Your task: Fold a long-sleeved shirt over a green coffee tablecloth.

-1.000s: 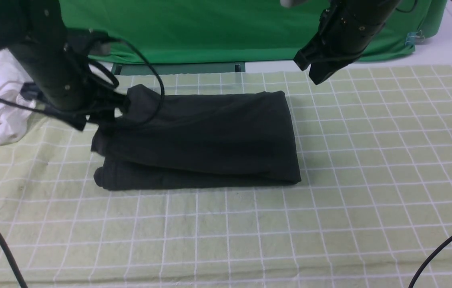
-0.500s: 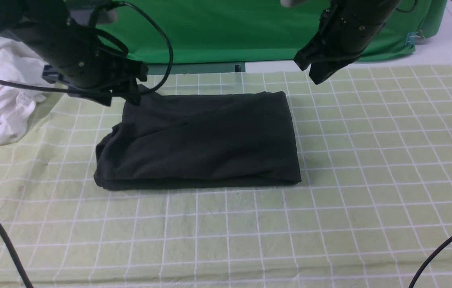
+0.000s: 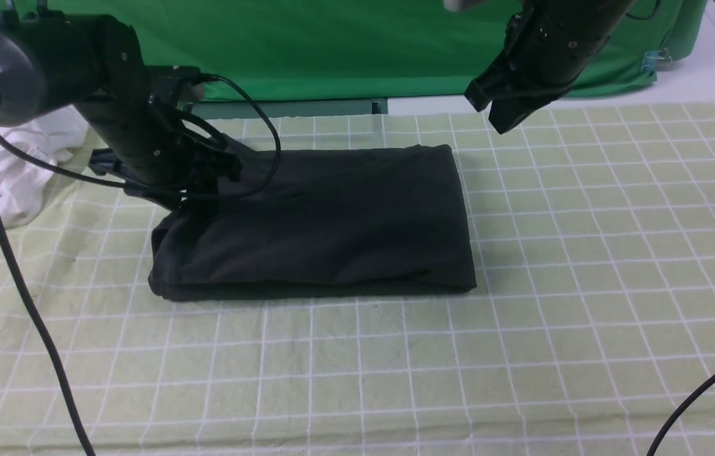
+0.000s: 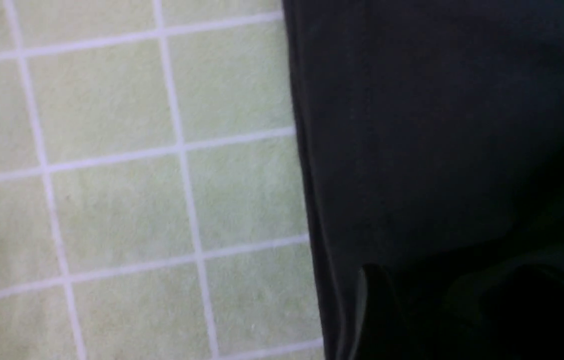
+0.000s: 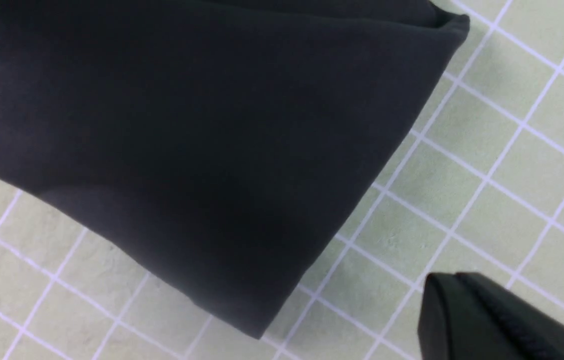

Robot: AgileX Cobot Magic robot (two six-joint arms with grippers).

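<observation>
Front view: the long-sleeved shirt [image 3: 332, 221] is lying folded mid-frame on the green coffee tablecloth [image 3: 585, 285]. The left pincer [image 3: 196, 187] is sitting at its upper-left corner, and I can't tell if it's gripping. The right pincer [image 3: 501, 114] is hovering closed at the upper right.

Left wrist: the shirt's edge is lying on the tablecloth.

Right wrist: a shirt corner is lying flat, with the closed tips apart from it.

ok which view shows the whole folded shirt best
The front view: the long-sleeved shirt lies there nearly whole, a folded black rectangle on the green coffee tablecloth, only its far left corner hidden by the left arm. The left wrist view shows just one straight edge, the right wrist view just one end.
</observation>
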